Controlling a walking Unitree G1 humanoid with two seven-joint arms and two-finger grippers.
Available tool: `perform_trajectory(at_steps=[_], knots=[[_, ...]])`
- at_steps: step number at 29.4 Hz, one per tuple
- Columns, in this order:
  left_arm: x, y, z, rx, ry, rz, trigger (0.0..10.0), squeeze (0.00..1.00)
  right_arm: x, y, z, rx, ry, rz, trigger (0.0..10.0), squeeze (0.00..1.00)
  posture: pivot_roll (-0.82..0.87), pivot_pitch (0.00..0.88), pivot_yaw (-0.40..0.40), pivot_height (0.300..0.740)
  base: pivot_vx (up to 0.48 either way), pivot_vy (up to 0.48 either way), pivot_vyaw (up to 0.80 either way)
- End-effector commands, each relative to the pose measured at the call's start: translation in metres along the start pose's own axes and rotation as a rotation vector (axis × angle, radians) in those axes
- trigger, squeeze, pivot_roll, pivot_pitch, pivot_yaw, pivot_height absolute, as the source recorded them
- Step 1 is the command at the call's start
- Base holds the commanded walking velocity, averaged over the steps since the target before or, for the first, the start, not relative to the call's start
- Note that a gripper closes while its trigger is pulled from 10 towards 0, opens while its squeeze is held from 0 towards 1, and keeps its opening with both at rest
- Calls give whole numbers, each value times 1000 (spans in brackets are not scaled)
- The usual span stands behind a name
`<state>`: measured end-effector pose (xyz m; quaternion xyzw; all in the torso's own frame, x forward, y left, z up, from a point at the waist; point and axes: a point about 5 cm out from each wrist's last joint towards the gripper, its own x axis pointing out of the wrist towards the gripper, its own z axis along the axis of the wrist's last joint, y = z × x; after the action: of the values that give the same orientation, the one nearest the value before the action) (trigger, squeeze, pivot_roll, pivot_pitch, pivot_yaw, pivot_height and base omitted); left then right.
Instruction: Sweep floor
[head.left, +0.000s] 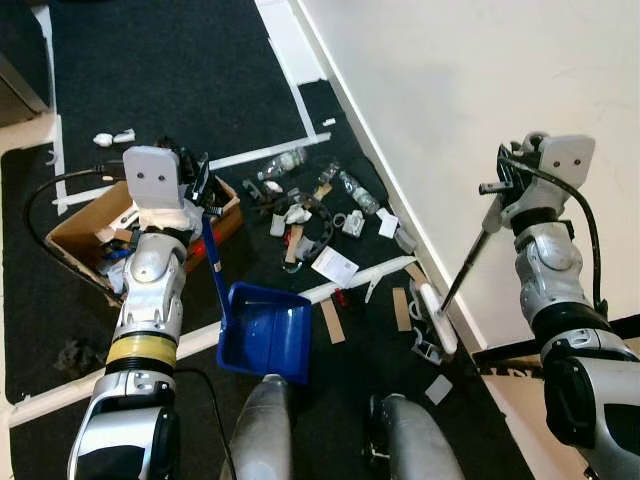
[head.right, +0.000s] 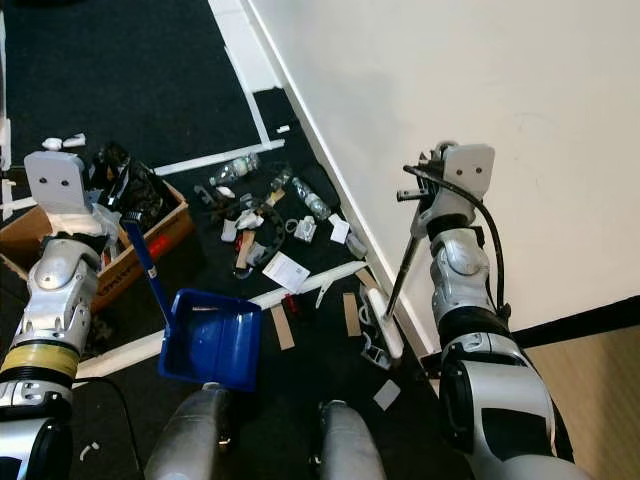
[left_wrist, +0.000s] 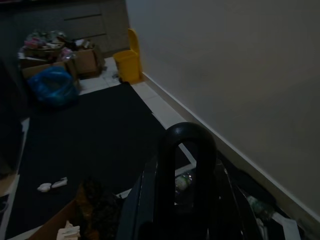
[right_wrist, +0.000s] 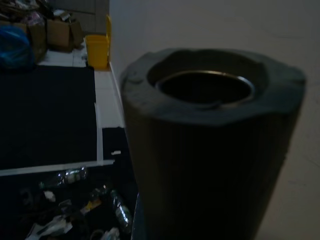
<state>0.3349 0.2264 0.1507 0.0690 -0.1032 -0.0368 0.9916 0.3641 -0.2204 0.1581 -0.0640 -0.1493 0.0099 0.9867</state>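
Two tools are gripped: nearest, the blue dustpan (head.left: 266, 340) rests on the dark floor (head.left: 180, 90), its handle clenched in the left hand (head.left: 203, 186). Right of it, the right hand (head.left: 497, 186) grasps a broom (head.right: 388, 318) by the wall (head.left: 480, 90). Beyond lie scattered litter (head.left: 310, 215) and a cardboard box (head.left: 85, 228). Farther off, wrist views add a yellow bin (left_wrist: 127, 62) and a blue bag (left_wrist: 52, 86).

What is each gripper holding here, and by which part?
The left gripper holds the blue dustpan by the top end of its long handle. The right gripper holds the broom by the upper end of its stick.
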Motion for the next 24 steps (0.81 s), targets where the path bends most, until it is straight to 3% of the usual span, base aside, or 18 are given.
perform_trajectory(at_steps=[1, 10, 17, 24], knots=[[-2, -5, 0, 28, 6, -35, 10000, 0, 0, -7, 11, -45, -73, 9, 10000, 0, 141, 296, -52, 740, 0, 0, 0], [0, -10, 6, 50, -22, -50, 10000, 0, 4, -4, 27, -52, -157, 39, 10000, 0, 129, 365, -56, 740, 0, 0, 0], [9, -20, 28, -58, -149, -66, 10000, 0, 12, -5, 40, -61, -192, 48, 10000, 0, 127, 372, -65, 740, 0, 0, 0], [11, -25, 33, -85, -190, -69, 10000, 0, 21, -15, 63, -40, -269, 31, 10000, 0, 112, 351, -75, 740, 0, 0, 0]])
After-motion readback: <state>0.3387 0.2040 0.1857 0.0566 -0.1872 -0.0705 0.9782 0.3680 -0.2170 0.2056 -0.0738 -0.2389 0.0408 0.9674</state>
